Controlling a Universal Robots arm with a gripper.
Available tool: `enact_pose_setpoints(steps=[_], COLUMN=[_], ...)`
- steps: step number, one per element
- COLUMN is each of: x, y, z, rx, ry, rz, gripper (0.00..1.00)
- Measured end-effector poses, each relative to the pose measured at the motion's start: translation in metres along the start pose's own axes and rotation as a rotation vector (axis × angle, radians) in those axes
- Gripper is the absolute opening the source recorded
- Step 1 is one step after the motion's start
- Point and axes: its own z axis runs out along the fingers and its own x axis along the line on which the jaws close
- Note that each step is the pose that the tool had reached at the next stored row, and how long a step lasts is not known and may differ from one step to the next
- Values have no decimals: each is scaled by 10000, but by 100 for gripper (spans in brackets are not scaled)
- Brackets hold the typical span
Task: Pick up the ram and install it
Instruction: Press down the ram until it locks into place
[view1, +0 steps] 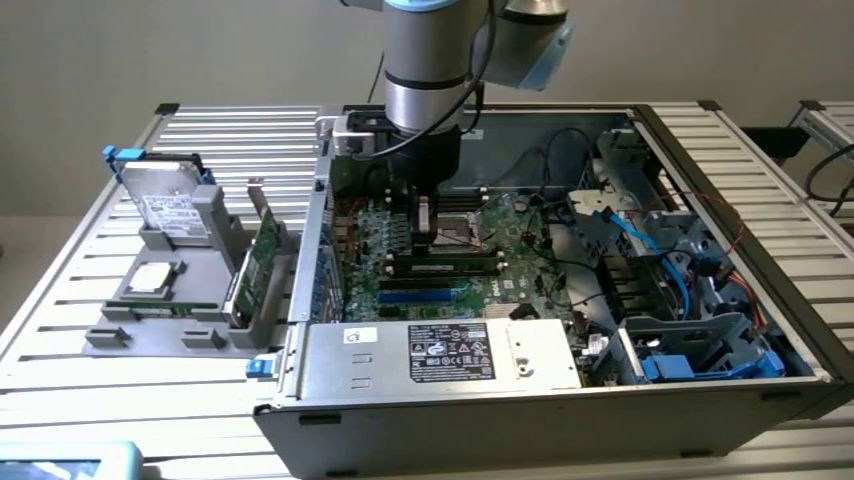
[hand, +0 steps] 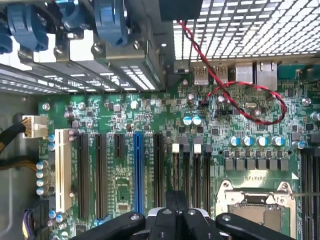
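The ram (view1: 171, 307) shows as a thin green strip standing on edge in the grey holder (view1: 160, 335) outside the case, at the exterior view's left. My gripper (view1: 426, 228) hangs inside the open computer case, low over the motherboard (view1: 514, 245) beside the CPU socket (view1: 454, 228), far from the ram. In the wrist view the gripper (hand: 176, 196) is shut, its black fingers (hand: 170, 210) pressed together with nothing visible between them. Beneath them run black slots with white latches (hand: 175, 148). The CPU socket (hand: 255, 207) lies beside them.
The holder also carries a hard drive (view1: 163, 205), a chip (view1: 147, 278) and a wider upright green card (view1: 262, 255). Inside the case are black (view1: 447, 267) and blue (view1: 427, 292) slots, a power supply (view1: 447, 352), blue cables (view1: 627, 235) and a drive cage (view1: 701, 350). A red wire (hand: 235, 82) loops near the rear ports.
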Motion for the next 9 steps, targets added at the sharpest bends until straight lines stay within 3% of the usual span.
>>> enact_pose_setpoints(steps=[9], x=[-10], y=[18], z=[78], rx=[3], ry=[2], rz=[0], gripper=[11])
